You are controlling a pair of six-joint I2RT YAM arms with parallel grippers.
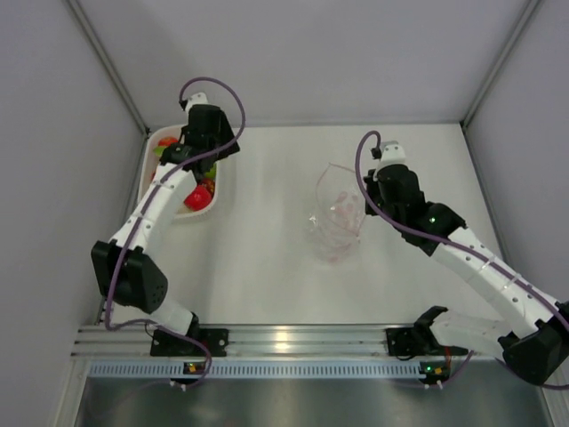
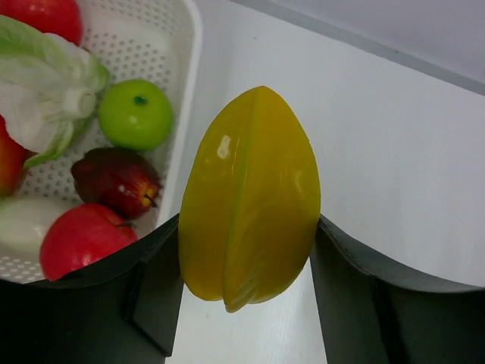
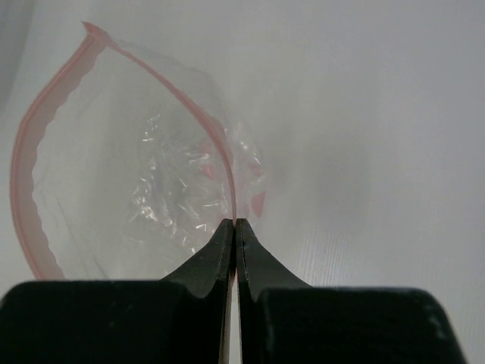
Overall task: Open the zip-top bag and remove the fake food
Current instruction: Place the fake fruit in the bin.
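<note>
The clear zip-top bag [image 1: 336,218] lies open mid-table; its pink zip strip [image 3: 30,136] gapes in a loop and it looks empty. My right gripper [image 3: 235,224] is shut on the bag's pink strip, holding that edge up. My left gripper [image 2: 250,250] is shut on a yellow ridged fake fruit [image 2: 250,193], held just right of the white basket [image 2: 186,45]. In the basket lie a green apple [image 2: 136,114], a dark red apple [image 2: 117,180], red fruits [image 2: 79,239] and a white and green leafy cabbage. The left gripper [image 1: 206,169] is above the basket's right rim.
The white perforated basket [image 1: 153,151] stands at the back left by the left wall. Grey walls close in the table on three sides. A metal rail [image 1: 284,342] runs along the near edge with both arm bases.
</note>
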